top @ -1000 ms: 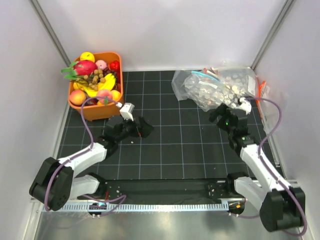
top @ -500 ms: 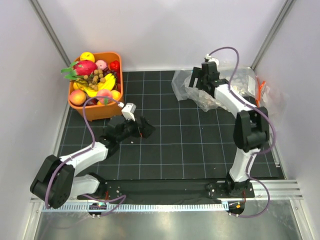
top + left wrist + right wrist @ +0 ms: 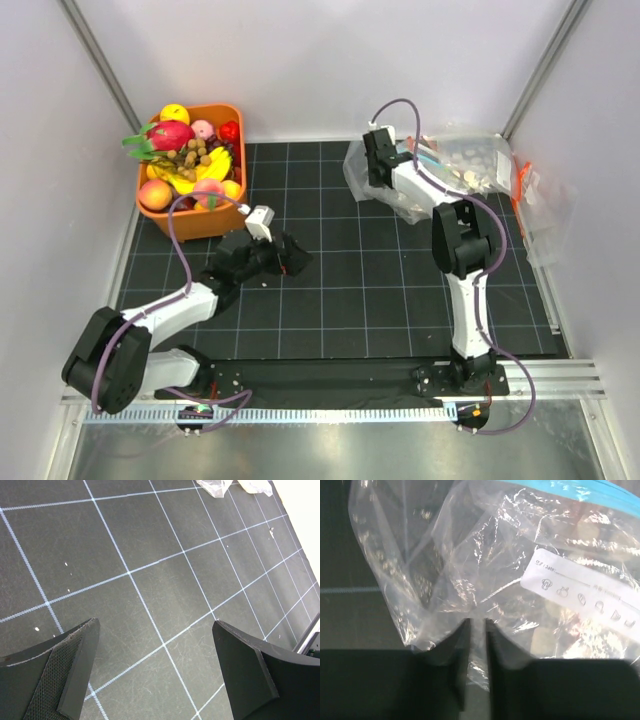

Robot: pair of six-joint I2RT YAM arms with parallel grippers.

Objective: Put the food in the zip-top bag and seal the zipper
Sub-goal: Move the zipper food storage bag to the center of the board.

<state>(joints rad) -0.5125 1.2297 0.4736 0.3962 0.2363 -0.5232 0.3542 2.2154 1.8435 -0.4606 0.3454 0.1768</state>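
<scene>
Basket [image 3: 200,222] heaped with toy fruit [image 3: 190,155]; right hand [image 3: 477,625] closing above zip-top bag [image 3: 445,555]; left hand [image 3: 155,627] spread, empty.

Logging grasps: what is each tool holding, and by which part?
Right tool holds nothing yet; it is nearly shut above the zip-top bag's clear film. Left tool holds nothing.

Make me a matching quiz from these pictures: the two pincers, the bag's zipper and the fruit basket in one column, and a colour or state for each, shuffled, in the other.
1. left pincer
2. right pincer
3. zipper
4. basket

A. orange
B. nearly shut above the zip-top bag
C. teal-blue
D. open over the mat, holding nothing

Pairs: 1-D, 2-B, 3-C, 4-A.
</scene>
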